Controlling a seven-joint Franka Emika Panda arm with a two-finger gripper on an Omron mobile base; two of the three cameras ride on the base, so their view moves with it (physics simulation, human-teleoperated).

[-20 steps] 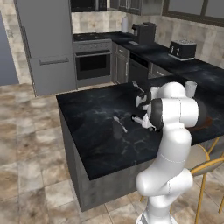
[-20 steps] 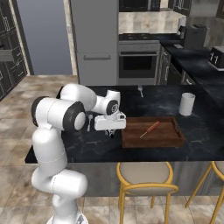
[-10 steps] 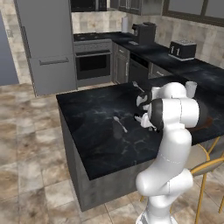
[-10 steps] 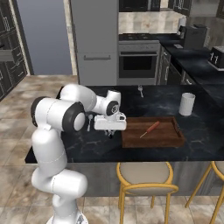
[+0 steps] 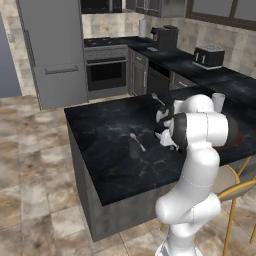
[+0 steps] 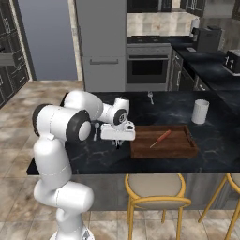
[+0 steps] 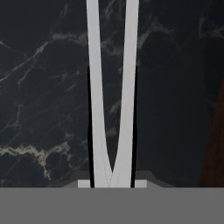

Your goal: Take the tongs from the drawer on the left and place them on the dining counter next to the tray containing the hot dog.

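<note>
Tongs (image 7: pixel 111 87) run up the middle of our hand view as two pale arms that spread away from a joined end at the bottom, with the black veined marble of the dining counter (image 7: pixel 39 96) close beneath them. Our pincer (image 6: pixel 118 142) is clamped on the tongs near that joined end; from the right base view we see it held low over the counter, just beside the left end of the brown tray (image 6: pixel 183 151), where the hot dog (image 6: pixel 160 138) lies slantwise. We judge that carrying is over and placing is the step in hand: the tongs already sit over the right spot, near the tray and clear of its wall. Whether their far tips touch the marble we cannot tell. The next move, as we read it, calls for a short descent until the tongs lie flat, then spreading the fingers and lifting straight up so that nothing drags. A small spoon (image 5: pixel 137 141) rests further left on the counter and a white cup (image 6: pixel 200 111) stands beyond the tray, both well apart from our drop point.
</note>
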